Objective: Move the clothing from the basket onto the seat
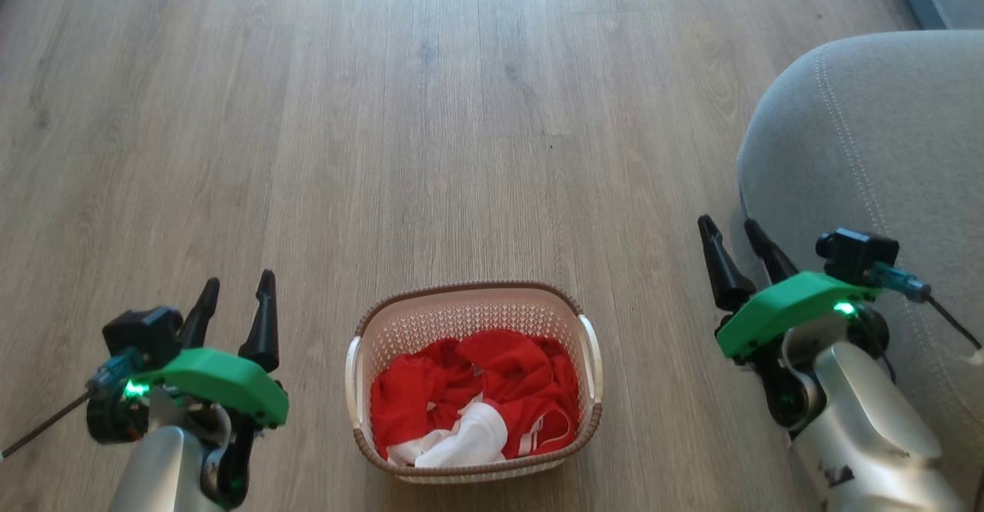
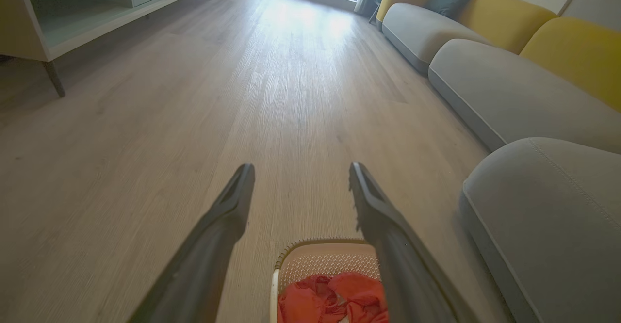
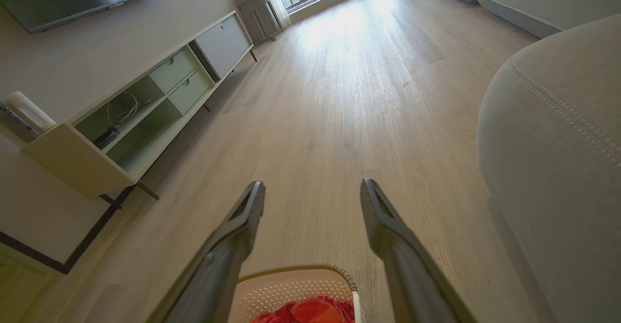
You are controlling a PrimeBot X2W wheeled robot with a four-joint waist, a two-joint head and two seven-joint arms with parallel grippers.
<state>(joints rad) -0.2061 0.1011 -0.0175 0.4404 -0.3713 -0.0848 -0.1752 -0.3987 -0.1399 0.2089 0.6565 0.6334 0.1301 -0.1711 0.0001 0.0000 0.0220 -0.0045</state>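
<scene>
Nearest the camera, the left gripper [image 1: 239, 279] hovered at the near left and the right gripper [image 1: 726, 222] at the near right. Each had its two dark fingers spread moderately apart with nothing between them. Between the two, on the wooden floor [image 1: 430, 112], stood the basket [image 1: 461, 290], and all of the clothing [image 1: 492, 377] lay inside it. It was a crumpled red heap, with a white panel bunched toward the near side and thin white trim at the near right. The heap sat below the brown rim, filling the near part of the basket and leaving the far perforated wall bare. The seat [image 1: 884, 128] rose at the right, well apart from the basket. The right gripper was just beside its rounded edge; whether it touched the cushion could not be told.

The fabric looked light, limp and unbreakable, so it would probably sag, trail and perhaps snag on the rim when lifted. A pinch on a raised fold near the middle of the red mound seemed the best hold. A fold would give the fingers thickness to close on, whereas a flat layer might slip out. How many garments there were could not be told. Since they were tangled, one grip might bring up several or drop some. The basket looked light enough to tip or lift with a caught garment.
</scene>
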